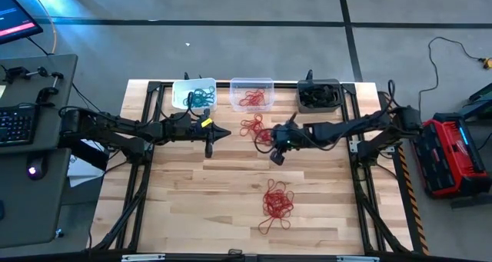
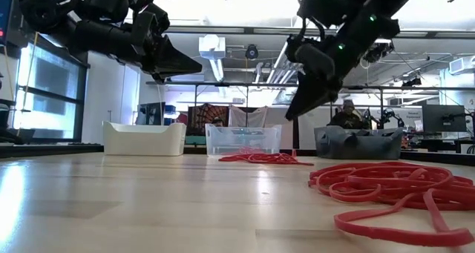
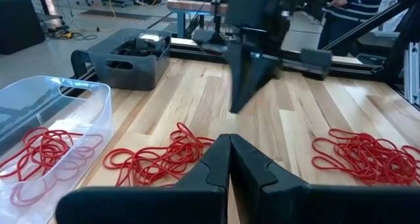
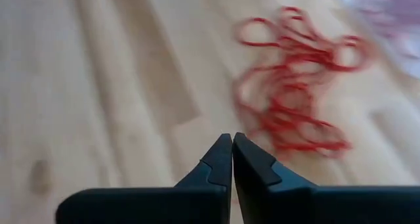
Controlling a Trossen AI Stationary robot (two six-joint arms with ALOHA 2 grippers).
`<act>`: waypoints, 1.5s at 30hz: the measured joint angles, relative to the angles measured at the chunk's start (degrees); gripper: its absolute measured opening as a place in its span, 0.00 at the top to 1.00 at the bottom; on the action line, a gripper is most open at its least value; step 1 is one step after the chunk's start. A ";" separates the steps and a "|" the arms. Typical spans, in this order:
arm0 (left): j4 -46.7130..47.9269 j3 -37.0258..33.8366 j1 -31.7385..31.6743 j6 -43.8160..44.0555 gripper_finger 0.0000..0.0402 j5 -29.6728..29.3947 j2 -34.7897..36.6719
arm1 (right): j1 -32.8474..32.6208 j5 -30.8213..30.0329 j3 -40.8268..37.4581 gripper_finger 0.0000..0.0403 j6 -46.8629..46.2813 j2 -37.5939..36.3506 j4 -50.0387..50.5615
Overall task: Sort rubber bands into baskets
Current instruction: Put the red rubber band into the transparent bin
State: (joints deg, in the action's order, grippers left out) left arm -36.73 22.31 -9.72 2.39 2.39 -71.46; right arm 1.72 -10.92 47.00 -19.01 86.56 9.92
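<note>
Right gripper (image 1: 275, 157) hangs mid-desk, fingers clenched on nothing, between two red rubber-band piles: small far pile (image 1: 253, 127) by the clear basket (image 1: 252, 93), big near pile (image 1: 277, 201). Left gripper (image 1: 209, 150) idle, clenched, empty. Looks between picks; next, reopen and close again.

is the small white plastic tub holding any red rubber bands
No, in the high view the small white plastic tub holds only teal rubber bands; red rubber bands lie in the clear plastic tub beside it.
</note>
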 joint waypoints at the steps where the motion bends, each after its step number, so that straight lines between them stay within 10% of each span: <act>1: -0.02 0.00 0.00 0.00 1.00 0.00 0.00 | 0.00 -1.88 0.58 0.99 -0.38 0.00 1.82; 19: 0.86 0.00 0.02 0.00 1.00 -0.04 0.00 | -0.07 -7.75 0.92 0.58 -4.45 12.45 1.79; 32: 1.06 0.00 0.02 0.00 1.00 -0.04 0.00 | 1.88 -1.94 1.04 0.98 -0.05 13.07 1.53; 45: 1.64 0.00 0.02 0.26 1.00 -0.04 0.00 | -0.39 -4.35 5.59 1.00 3.76 3.83 5.66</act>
State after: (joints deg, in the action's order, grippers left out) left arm -35.09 22.31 -9.69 2.65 2.35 -71.46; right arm 1.32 -15.27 52.60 -15.25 90.39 15.57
